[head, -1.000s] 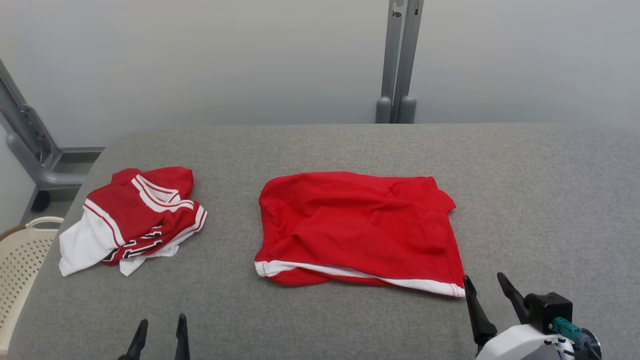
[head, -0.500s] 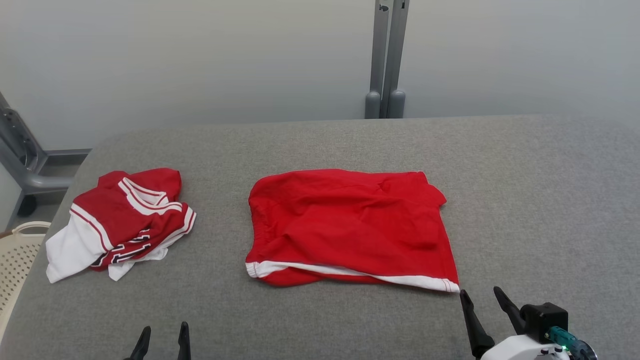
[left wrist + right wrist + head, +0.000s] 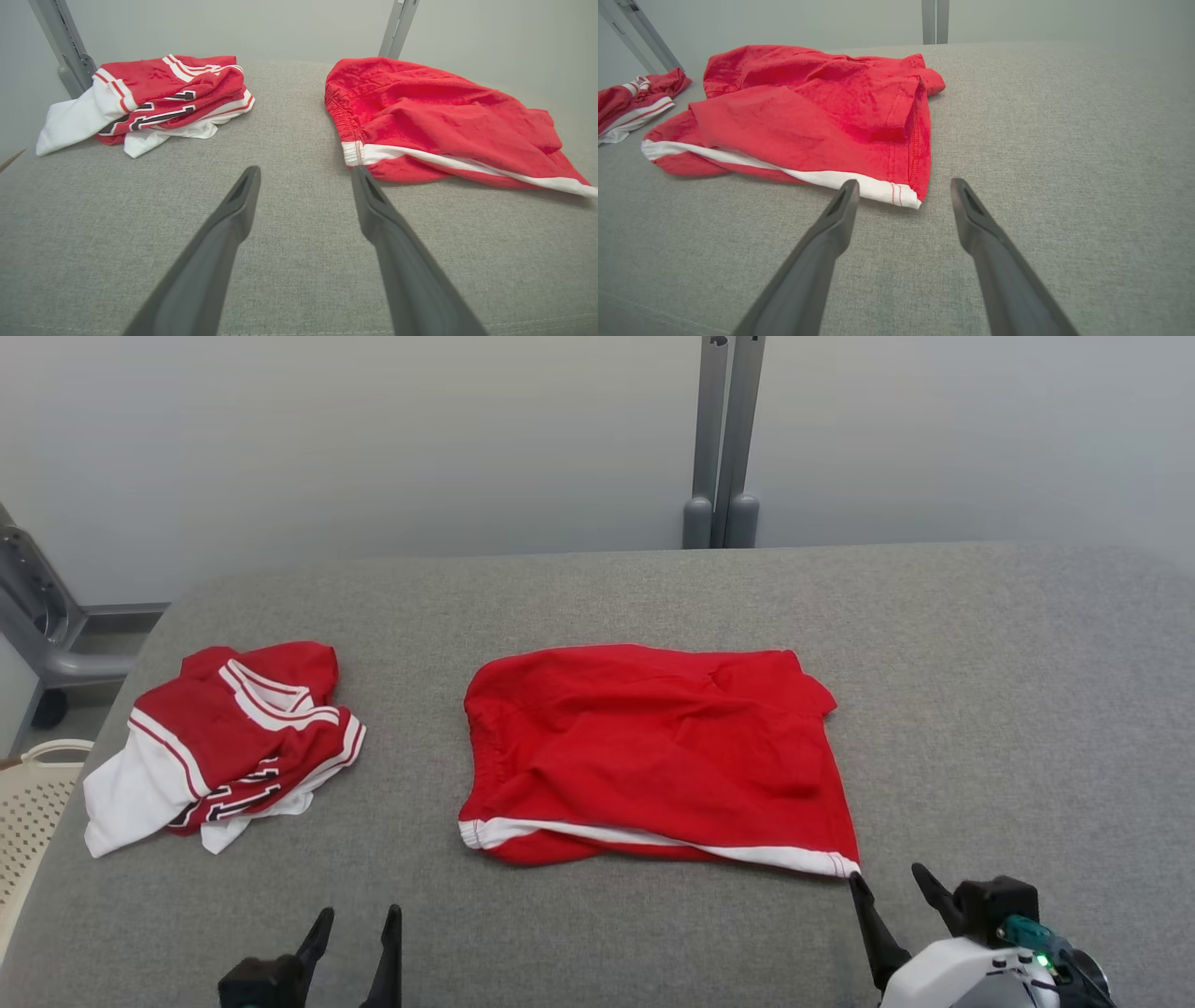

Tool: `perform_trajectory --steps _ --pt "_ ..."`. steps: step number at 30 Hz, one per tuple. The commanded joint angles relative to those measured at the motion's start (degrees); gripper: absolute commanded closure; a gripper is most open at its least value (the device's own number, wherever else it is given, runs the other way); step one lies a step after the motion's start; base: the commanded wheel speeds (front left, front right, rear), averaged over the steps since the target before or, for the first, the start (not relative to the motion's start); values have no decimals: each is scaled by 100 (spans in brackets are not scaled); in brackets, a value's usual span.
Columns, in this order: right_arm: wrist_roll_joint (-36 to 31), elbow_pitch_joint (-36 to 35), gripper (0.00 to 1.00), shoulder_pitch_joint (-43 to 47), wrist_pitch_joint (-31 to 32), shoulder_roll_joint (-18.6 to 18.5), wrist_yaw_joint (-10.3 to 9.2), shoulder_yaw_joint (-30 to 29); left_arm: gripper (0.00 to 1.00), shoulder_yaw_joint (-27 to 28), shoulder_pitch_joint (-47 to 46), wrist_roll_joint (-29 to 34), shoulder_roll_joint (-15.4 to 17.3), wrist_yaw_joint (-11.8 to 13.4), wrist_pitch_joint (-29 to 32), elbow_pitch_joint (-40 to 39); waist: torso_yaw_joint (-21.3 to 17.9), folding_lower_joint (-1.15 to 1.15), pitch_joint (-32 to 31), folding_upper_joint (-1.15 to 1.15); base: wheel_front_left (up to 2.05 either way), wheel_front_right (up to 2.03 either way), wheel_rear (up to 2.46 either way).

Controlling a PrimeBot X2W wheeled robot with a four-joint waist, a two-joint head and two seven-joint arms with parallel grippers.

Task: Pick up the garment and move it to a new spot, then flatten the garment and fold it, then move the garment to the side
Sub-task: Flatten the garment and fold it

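Lying just beyond right claw (image 3: 884, 875): garment (image 3: 653, 756)

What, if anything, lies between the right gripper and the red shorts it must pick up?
Nothing visible. The right gripper, open, points at the white-trimmed near corner of the red shorts, with just a short stretch of bare grey table between them.

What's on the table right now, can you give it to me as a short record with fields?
surface: grey fabric-covered table
garment in work: red shorts, white side stripe, mid-table, wrinkled, not gripped
other garment: red and white jersey, crumpled at the table's left
left pincer: open, over bare table near the front edge
right pincer: open, close to the shorts' near right corner
beside the table: cream perforated basket, at the left
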Motion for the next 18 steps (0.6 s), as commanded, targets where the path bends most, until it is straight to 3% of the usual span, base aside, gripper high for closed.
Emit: perform_trajectory --steps 1,10,14,18 --pt "-190 -46 0 -177 250 -13 0 22 0 -89 -284 35 12 -73 143 78 -2 0 67 0 0 0 0" --pt "-797 73 0 -698 1287 -112 -1 320 0 -432 -1138 66 -206 -142 743 770 -52 0 315 0 0 0 0" --pt "-827 264 0 -963 1397 -228 0 586 0 -433 -1496 38 -282 -37 885 1191 -163 0 439 0 0 0 0" --pt "-755 531 0 -1272 1370 -296 -1 790 0 -491 -1907 22 -257 -132 1014 1614 -288 0 610 0 0 0 0"
